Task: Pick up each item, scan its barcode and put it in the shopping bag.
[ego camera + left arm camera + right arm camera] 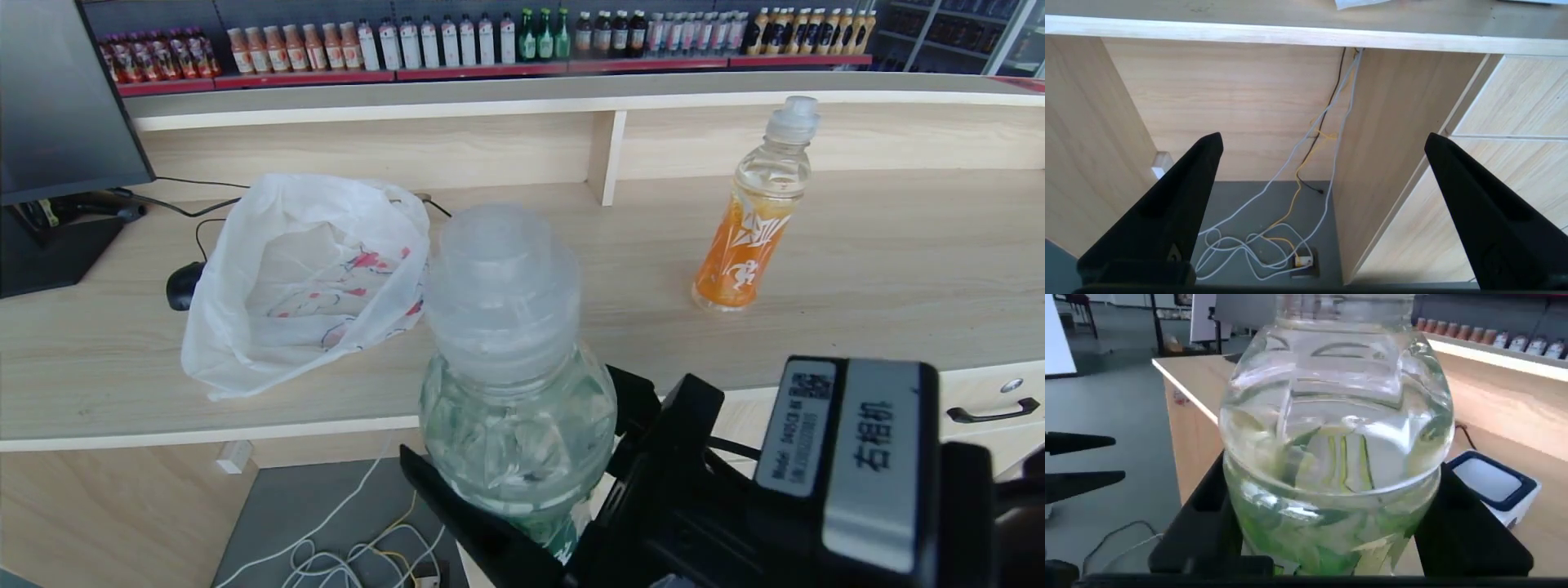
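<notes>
While the right claw [563,482] sits close under the head camera, it's clamped on the clear bottle [506,359], fingers on either side of the upper body. The bottle is upright with a clear cap and green label, held in the air off the front edge of the bench [898,269]. In the right wrist view the bottle [1339,457] sits between the black fingers, with a white-and-blue box [1490,480] on the bench behind it.

Left claw [1323,147] is wide open and holds nothing. It's low, below the bench edge, facing the recess where loose cables [1266,237] lie on the floor.

The shopping bag [302,278] is white, mouth open, slumped on the left part of the bench. A black mouse [184,286] lies just beside it, and a monitor [57,98] stands at far left. The orange bottle [751,220] stands upright on the right part of the bench, well apart from the bag. A shelf [490,69] of bottles runs along the back.
</notes>
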Robot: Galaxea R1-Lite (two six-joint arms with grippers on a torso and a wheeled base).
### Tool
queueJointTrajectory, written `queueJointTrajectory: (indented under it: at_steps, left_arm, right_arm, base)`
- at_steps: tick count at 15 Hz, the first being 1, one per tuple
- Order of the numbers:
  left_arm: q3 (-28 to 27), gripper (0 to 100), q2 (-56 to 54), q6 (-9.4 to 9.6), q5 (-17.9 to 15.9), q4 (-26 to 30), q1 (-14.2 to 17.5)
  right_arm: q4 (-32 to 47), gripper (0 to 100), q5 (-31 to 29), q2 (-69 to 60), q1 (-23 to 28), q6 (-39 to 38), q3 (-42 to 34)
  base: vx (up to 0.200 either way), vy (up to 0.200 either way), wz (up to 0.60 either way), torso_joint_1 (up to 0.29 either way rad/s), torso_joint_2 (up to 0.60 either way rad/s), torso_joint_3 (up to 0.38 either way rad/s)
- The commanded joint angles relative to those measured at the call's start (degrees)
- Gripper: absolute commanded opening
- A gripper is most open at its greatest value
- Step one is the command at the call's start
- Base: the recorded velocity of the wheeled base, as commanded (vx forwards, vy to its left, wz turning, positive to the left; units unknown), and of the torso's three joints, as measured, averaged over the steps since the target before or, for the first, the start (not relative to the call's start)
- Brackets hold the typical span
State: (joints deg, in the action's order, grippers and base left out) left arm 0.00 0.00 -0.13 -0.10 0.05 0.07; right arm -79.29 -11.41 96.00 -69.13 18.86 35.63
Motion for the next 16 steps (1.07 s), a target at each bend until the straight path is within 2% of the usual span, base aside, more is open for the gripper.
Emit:
queueJointTrajectory:
  at_steps: [1,4,6,9,11,16]
  left_arm:
    - [0.00,100,0.00,-0.04,0.01,-0.05,0.01]
    - [0.00,100,0.00,-0.04,0.01,0.04,0.01]
    - [0.00,100,0.00,-0.04,0.01,-0.05,0.01]
    - [0.00,100,0.00,0.05,0.01,0.04,0.01]
    - [0.00,100,0.00,-0.04,0.01,0.04,0.01]
    - [0.00,100,0.00,-0.04,0.01,-0.05,0.01]
  right_arm:
    - [0.10,0,-0.37,0.06,5.15,-4.88,-1.09]
    - [-0.25,0,-0.37,0.06,11.83,-15.52,-0.92]
    - [-4.12,0,-0.37,0.06,15.78,-19.83,-1.00]
    - [-10.71,0,-1.69,3.05,20.71,-20.62,-0.83]
    - [-10.71,0,-6.17,3.84,21.67,-20.62,2.51]
    - [-10.71,0,-6.34,3.67,24.40,-20.70,2.42]
  base:
    - [0.000,0.000,0.00,0.000,0.00,0.000]
    - [0.000,0.000,0.00,0.000,0.00,0.000]
    - [0.000,0.000,0.00,0.000,0.00,0.000]
    - [0.000,0.000,0.00,0.000,0.00,0.000]
    - [0.000,0.000,0.00,0.000,0.00,0.000]
    - [0.000,0.000,0.00,0.000,0.00,0.000]
